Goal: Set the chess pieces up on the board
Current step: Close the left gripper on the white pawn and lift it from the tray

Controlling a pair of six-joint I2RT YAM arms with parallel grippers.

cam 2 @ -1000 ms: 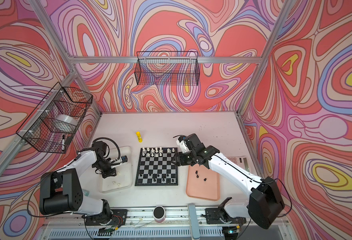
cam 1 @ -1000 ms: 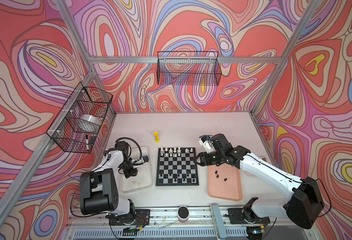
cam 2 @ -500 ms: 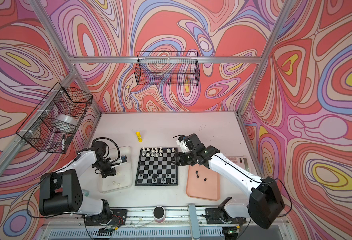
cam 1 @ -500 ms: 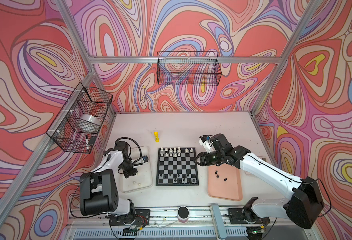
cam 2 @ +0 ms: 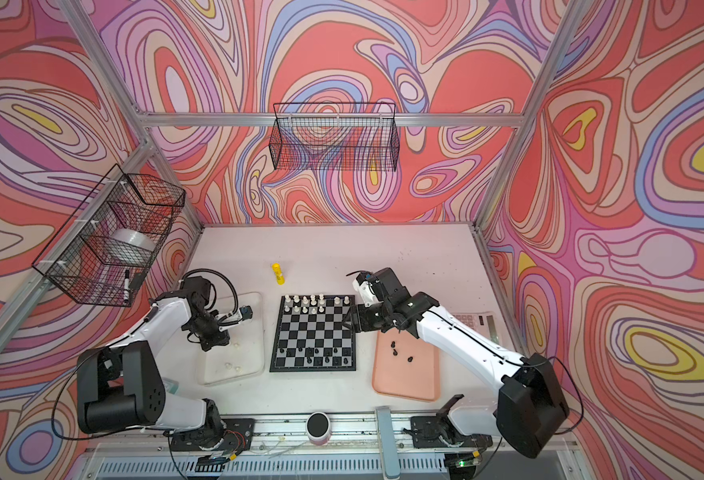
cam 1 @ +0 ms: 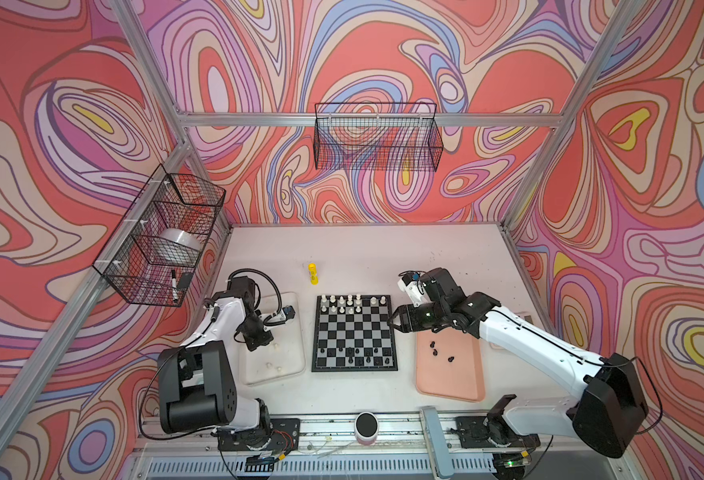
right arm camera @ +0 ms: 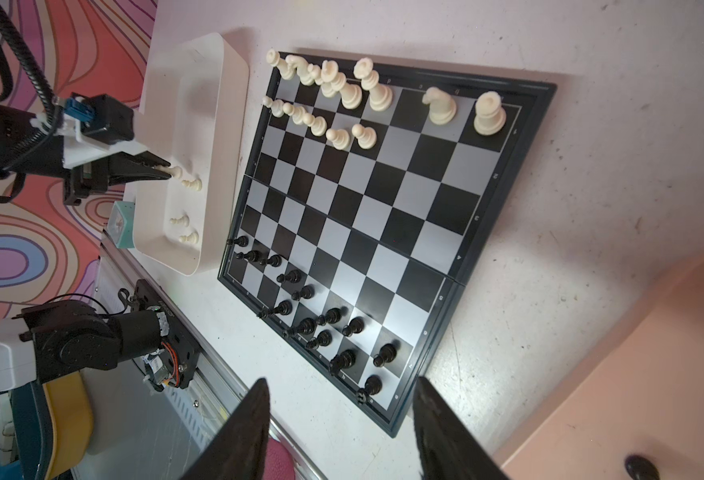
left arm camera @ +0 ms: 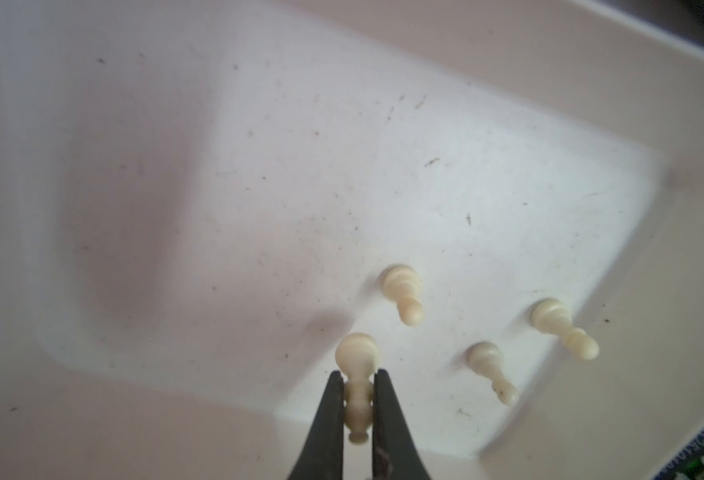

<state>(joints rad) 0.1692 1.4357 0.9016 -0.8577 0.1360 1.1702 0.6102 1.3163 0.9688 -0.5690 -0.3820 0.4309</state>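
Across pale tabletop (cam 1: pixel 383 257) in both top views, flanks board (cam 1: pixel 354 332) with clear tray (cam 1: pixel 290 347) and pink tray (cam 1: pixel 450 380), one within each arm's reach; in left wrist view, clamps left gripper (left arm camera: pixel 358 376) on cream bishop (left arm camera: pixel 356 353) by its neck over that clear tray, likely for upright carrying; in right wrist view, spreads right gripper (right arm camera: pixel 340 380) wide, empty.

The square black-and-silver checked chessboard (cam 1: pixel 354 332) lay flat on the table (cam 1: pixel 362 257). Cream-white plastic chessmen (cam 1: pixel 341 300) stood along its far rows, black ones (cam 1: pixel 350 352) along the near rows. One cream bishop (left arm camera: pixel 356 353) was pinched, apparently by its neck, between the left gripper's (left arm camera: pixel 358 376) jaws.
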